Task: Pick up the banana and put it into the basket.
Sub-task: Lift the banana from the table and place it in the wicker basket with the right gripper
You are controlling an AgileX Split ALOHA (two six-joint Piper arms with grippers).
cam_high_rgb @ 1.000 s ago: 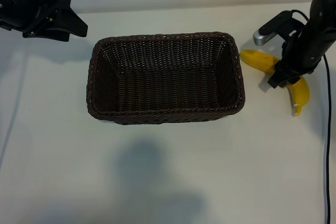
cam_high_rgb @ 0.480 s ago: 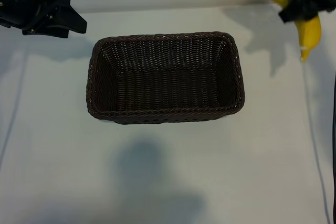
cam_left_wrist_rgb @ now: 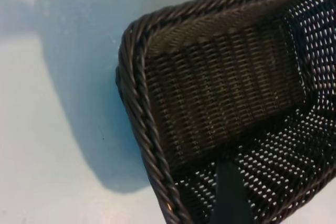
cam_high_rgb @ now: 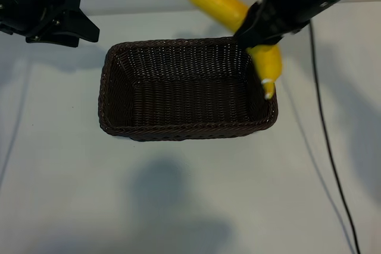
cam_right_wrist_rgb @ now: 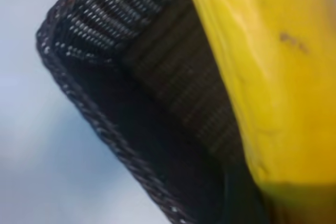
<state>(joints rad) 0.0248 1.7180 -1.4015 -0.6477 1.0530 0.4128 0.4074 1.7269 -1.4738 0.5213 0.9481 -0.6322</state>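
Observation:
The bright yellow banana (cam_high_rgb: 223, 5) hangs in the air above the far right corner of the dark brown wicker basket (cam_high_rgb: 119, 120), with my right gripper (cam_high_rgb: 255, 31) shut on its middle. Its pale tip (cam_high_rgb: 268, 90) points down over the basket's right wall. In the right wrist view the banana (cam_right_wrist_rgb: 268, 66) fills one side, with the basket's corner (cam_right_wrist_rgb: 105, 124) below it. My left gripper (cam_high_rgb: 83, 28) is parked in the air beyond the basket's far left corner, and its view looks down on the basket's braided rim (cam_left_wrist_rgb: 139, 124). The basket holds nothing.
The white table (cam_high_rgb: 190, 206) carries a soft shadow in front of the basket. A black cable (cam_high_rgb: 324, 159) runs down the right side from the right arm.
My right arm has lifted the banana off the table at the right and carried it leftward, from beside the basket to above its far right corner. The left arm has not moved.

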